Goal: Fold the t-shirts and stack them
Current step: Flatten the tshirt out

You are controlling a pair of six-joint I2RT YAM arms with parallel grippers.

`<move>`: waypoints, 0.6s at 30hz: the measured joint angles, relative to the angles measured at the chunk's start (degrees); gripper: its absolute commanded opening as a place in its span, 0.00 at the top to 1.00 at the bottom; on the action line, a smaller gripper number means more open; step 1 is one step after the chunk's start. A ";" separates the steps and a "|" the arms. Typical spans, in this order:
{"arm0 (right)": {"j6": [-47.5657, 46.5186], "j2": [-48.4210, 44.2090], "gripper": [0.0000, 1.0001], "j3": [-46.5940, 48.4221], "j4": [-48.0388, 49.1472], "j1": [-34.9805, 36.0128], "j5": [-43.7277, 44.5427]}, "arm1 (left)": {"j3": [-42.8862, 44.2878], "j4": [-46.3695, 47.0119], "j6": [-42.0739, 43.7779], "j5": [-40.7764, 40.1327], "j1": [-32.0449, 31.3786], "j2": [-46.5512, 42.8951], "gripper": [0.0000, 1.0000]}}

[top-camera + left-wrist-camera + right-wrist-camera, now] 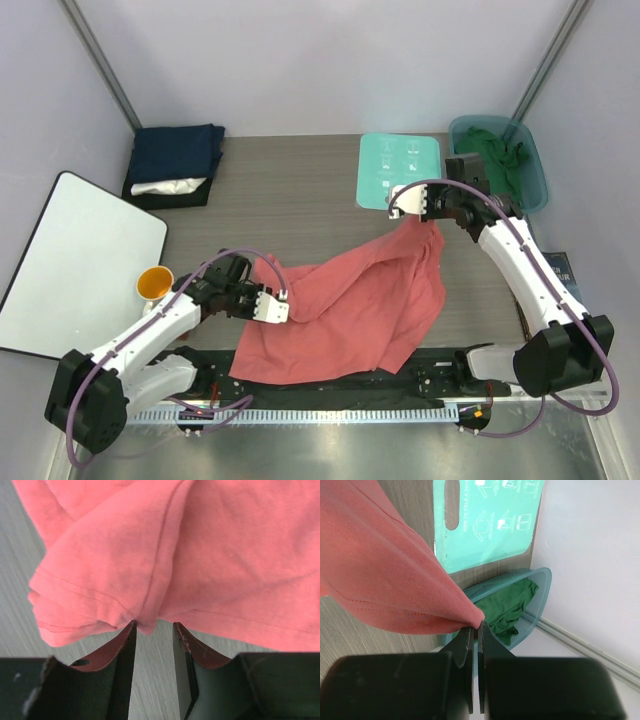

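Observation:
The coral-red t-shirt [350, 310] lies crumpled across the middle of the table, with one corner lifted toward the back right. My right gripper [405, 203] is shut on that corner [380, 570] and holds it above the table, fingertips [479, 625] pinching the hem. My left gripper [272, 306] sits at the shirt's left edge. Its jaws [154, 625] stand open, with a fold of the shirt [200, 555] at their tips but not clamped. A folded navy t-shirt [175, 155] lies on a white one [165, 186] at the back left. A dark green t-shirt [500, 155] lies bunched in a bin.
A teal bin [540, 185] stands at the back right and also shows in the right wrist view [542, 600]. A mint-green folding board [400, 170] lies beside it, under my right gripper. An orange cup [155, 284] and a white panel [70, 270] are on the left.

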 measured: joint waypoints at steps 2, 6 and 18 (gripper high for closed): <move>0.57 0.04 0.99 0.57 0.24 0.13 0.11 | -0.42 1.90 -0.04 -0.02 0.00 0.07 0.64; 0.76 0.04 0.99 0.76 0.35 0.39 0.46 | -0.55 4.48 -0.11 -0.22 0.00 0.46 0.65; 1.38 0.04 0.99 0.76 0.39 0.74 1.57 | -0.50 4.59 -0.04 -0.22 0.00 -2.75 0.66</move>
